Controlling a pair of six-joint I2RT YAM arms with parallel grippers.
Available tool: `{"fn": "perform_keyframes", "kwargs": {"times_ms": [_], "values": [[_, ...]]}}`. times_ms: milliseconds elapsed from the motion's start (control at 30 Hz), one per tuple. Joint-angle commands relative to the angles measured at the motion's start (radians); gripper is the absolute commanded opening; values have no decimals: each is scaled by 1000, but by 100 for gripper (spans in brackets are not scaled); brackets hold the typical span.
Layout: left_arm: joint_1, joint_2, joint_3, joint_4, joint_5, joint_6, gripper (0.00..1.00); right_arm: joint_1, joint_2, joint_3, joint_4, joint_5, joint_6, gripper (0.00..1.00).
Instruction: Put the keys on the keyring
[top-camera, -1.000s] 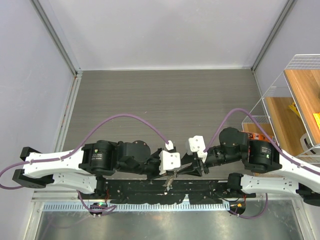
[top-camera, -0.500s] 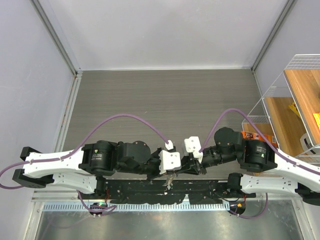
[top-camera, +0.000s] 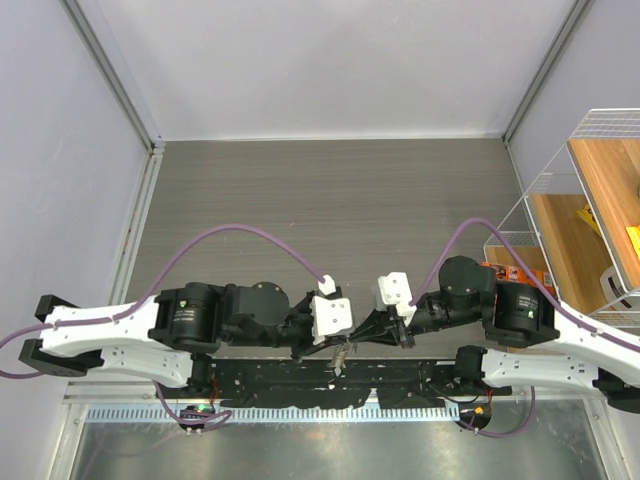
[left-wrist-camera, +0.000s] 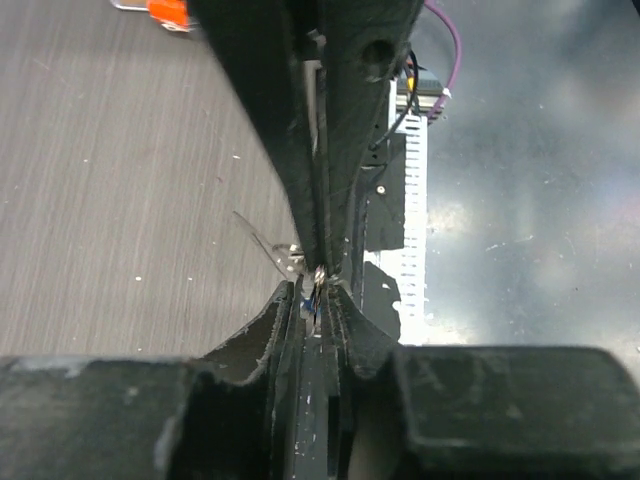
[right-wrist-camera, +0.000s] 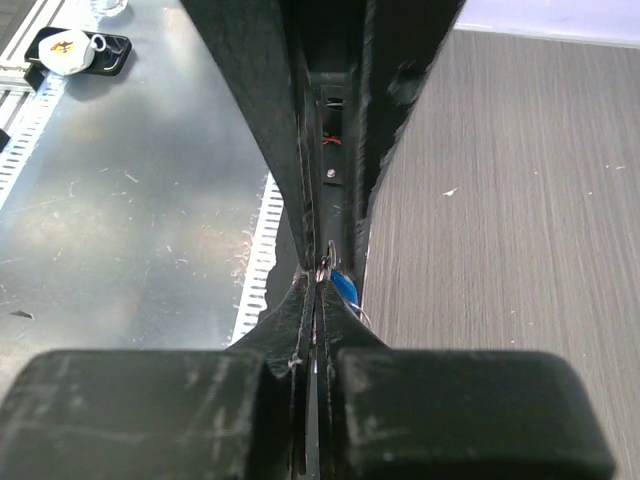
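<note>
Releasing keyring (left-wrist-camera: 258, 238) from left claw (left-wrist-camera: 318, 288), fingers almost together, aloft by worktop's (top-camera: 330, 190) near edge. Probably light, thin, stiff, slippery and apt to swivel: best taken on bare wire, clear of whatever dangles. Clamping same ring in right claw (right-wrist-camera: 320, 278), shut tight, tip to tip with left, blue key (right-wrist-camera: 343, 286) just beside.

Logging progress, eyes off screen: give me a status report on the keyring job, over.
Grippers tip to tip, left just opening. Left gripper releasing keyring; right gripper shut, catch unclear. Blue key at the pinch. No obstruction seen.
</note>
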Motion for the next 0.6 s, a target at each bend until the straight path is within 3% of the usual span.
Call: {"fn": "perform_keyframes", "kwargs": {"times_ms": [0, 167, 567], "values": [[5, -90, -22, 130, -130, 2, 25, 8, -36, -8, 44, -24, 15, 6], [5, -111, -42, 159, -156, -3, 34, 10, -56, -12, 54, -19, 23, 5], [5, -122, -57, 207, -43, -18, 38, 10, -144, -65, 189, 61, 75, 6]]}}
